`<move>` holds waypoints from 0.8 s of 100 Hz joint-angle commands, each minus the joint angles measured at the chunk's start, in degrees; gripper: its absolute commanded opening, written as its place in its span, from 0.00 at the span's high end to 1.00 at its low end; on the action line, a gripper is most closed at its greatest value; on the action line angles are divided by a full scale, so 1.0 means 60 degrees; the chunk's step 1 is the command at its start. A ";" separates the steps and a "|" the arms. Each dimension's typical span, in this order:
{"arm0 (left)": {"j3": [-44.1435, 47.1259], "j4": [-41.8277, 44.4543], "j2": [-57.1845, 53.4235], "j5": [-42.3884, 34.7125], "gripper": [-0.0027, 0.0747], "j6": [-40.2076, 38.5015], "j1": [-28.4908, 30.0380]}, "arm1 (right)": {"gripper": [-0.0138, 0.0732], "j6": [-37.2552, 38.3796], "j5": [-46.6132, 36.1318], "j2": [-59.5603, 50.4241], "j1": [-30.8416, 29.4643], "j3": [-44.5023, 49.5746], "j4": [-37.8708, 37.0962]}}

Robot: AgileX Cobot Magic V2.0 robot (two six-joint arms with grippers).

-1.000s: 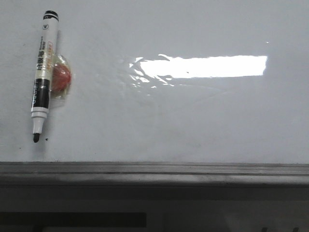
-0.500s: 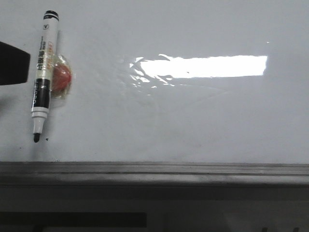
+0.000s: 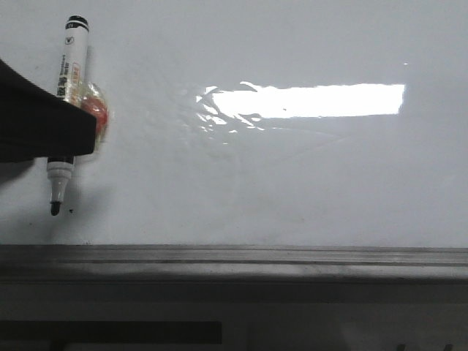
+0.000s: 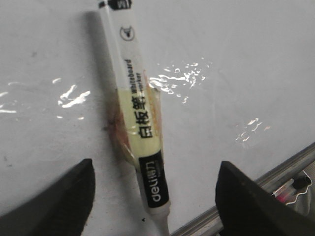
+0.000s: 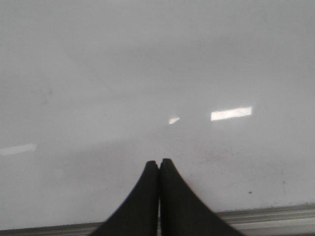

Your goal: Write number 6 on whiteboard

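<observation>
The whiteboard (image 3: 292, 183) is glossy white with a bright bar of glare. No number 6 shows on it; only a tiny black dot (image 3: 70, 212) sits by the marker's tip. A white and black marker (image 3: 71, 51) hangs tip down at the far left, stuck on by a red blob (image 3: 100, 117) under clear film. My left gripper (image 3: 51, 128) comes in from the left and covers the marker's middle. In the left wrist view my left gripper (image 4: 156, 169) is open, its fingers on either side of the marker (image 4: 138, 108) without touching it. My right gripper (image 5: 158, 161) is shut and empty, close to bare board (image 5: 147, 73).
A grey metal frame edge (image 3: 234, 256) runs along the board's bottom, with a dark ledge below it. It also shows in the left wrist view (image 4: 275, 167) and the right wrist view (image 5: 266, 214). The board right of the marker is bare.
My left gripper has come into the front view from the left and now covers the marker's middle. The marker and the board have not moved.
</observation>
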 commanded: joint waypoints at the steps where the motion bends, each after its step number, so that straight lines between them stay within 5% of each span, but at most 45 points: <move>1: -0.0276 -0.0121 0.0054 -0.0743 0.34 -0.0009 -0.0076 | 0.91 -0.0101 -0.0803 0.0167 -0.0025 -0.0331 0.0037; 46: -0.0276 -0.0259 0.0923 -0.1002 0.43 -0.0025 -0.0076 | 0.91 -0.0101 -0.0957 0.0167 -0.0025 -0.0331 0.0037; 60: -0.0276 -0.1154 0.1100 -0.1122 0.64 -0.0025 -0.0076 | 0.91 -0.0101 -0.0981 0.0167 -0.0025 -0.0331 0.0037; 73: -0.0276 -0.1216 0.1100 -0.1393 0.96 -0.0012 -0.0076 | 0.91 -0.0101 -0.1050 0.0167 -0.0008 -0.0331 0.0037; 80: -0.0276 -0.1194 0.1100 -0.1455 0.99 -0.0012 -0.0076 | 0.91 -0.0101 -0.1158 0.0167 -0.0011 -0.0348 0.0037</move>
